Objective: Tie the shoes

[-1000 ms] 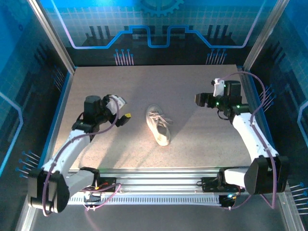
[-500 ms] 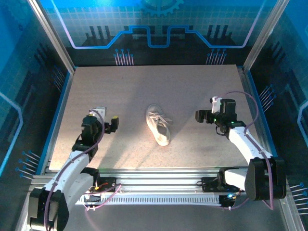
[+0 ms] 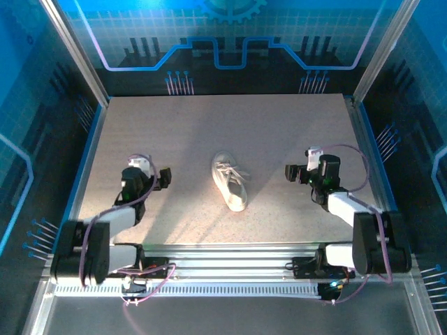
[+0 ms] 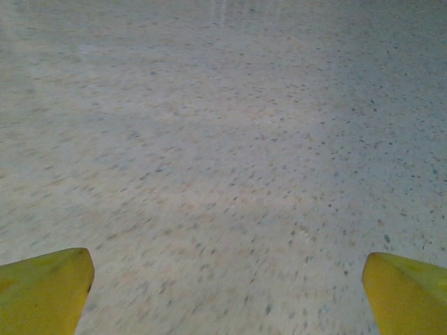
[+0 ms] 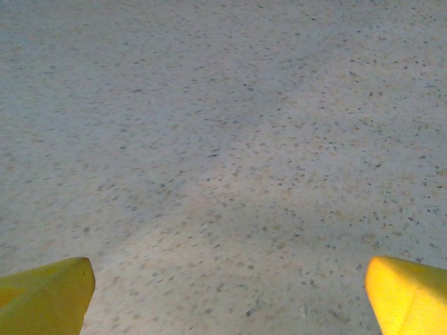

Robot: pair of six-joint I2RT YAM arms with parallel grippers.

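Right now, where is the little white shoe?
In the top view, the white shoe lies near the middle of the table. It is between the left arm's fingers and the right arm's fingers, touching neither.

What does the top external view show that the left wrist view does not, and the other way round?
Top external: the shoe lying between the left gripper and the right gripper, touched by neither, and the blue walls. Left wrist: the left gripper's yellow fingertips close up, spread wide, with nothing between them. Both: the speckled table.
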